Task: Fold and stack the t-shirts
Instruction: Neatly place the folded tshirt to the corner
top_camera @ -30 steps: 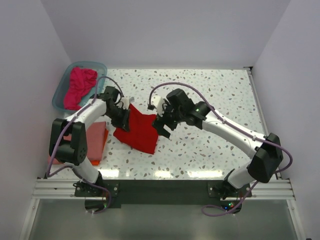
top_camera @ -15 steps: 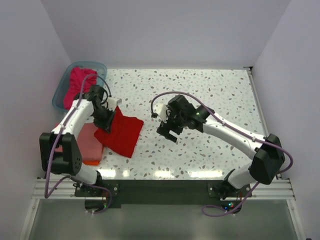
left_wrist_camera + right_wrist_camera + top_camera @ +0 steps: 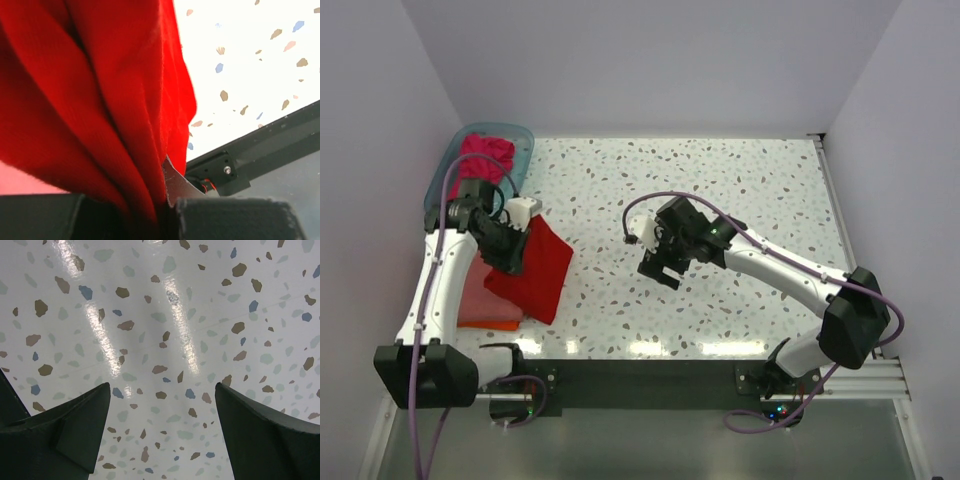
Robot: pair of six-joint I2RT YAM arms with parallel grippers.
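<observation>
Red t-shirt [image 3: 534,270] has shifted left over the speckled white table [image 3: 750,190].

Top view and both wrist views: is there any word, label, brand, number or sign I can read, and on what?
None: no readable text in any view. The red t-shirt, the magenta t-shirt, the folded stack, the teal tub and the speckled table are all plain.
</observation>
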